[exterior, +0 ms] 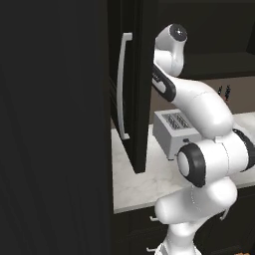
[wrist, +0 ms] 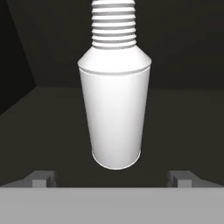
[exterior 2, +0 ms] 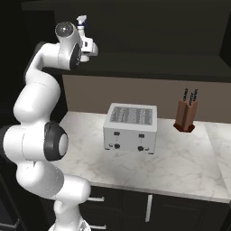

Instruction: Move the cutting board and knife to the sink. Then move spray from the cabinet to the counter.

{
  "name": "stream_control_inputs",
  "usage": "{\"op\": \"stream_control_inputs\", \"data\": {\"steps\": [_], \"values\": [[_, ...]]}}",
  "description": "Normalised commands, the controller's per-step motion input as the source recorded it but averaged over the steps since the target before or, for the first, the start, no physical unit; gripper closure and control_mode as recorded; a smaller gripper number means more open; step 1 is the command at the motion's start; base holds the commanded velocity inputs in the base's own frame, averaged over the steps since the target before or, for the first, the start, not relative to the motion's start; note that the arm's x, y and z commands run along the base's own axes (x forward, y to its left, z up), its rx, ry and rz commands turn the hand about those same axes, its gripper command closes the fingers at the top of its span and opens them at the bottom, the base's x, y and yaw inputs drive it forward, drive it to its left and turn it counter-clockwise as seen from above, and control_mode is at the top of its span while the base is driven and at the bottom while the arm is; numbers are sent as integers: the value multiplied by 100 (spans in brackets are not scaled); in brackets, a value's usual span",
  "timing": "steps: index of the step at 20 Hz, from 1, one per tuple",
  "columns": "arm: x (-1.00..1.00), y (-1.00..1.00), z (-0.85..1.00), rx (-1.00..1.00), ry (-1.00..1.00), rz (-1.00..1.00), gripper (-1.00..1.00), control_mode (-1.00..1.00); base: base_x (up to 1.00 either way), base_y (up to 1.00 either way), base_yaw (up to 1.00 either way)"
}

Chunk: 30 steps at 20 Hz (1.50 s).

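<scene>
The spray (wrist: 114,109) is a white bottle with a ribbed neck, standing upright on the dark shelf inside the cabinet (exterior: 134,99). Its blue-and-white nozzle (exterior 2: 81,20) pokes up just above my hand in the right base view. My gripper (wrist: 111,177) is open, with one fingertip (wrist: 43,177) left of the bottle's base and the other to its right, both a little short of it and not touching. The cabinet door hangs open, its silver bar handle (exterior: 122,84) facing me. The counter (exterior 2: 180,167) lies below. The cutting board, knife and sink are out of view.
A silver toaster (exterior 2: 131,128) sits on the marble under my arm. A brown knife block (exterior 2: 186,115) with at least three black-handled knives stands at the back right. The open door's edge (exterior: 139,149) overhangs the counter beside the toaster (exterior: 172,129).
</scene>
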Motion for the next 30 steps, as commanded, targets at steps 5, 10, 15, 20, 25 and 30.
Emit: {"op": "stream_control_inputs", "data": {"steps": [5, 10, 15, 20, 25, 30], "values": [[16, 0, 0, 0, 4, 1, -100, -100, 0, 0, 0], [12, 1, 0, 0, 1, 1, -100, -100, 0, 0, 0], [13, 1, 0, 0, 0, 1, -100, -100, 0, 0, 0], [14, 3, 0, 0, 0, 1, -100, -100, 0, 0, 0], [13, 4, 0, 0, 0, 1, -100, -100, 0, 0, 0], [4, 3, -1, 0, 0, 0, -100, -100, 0, 0, 0]]}}
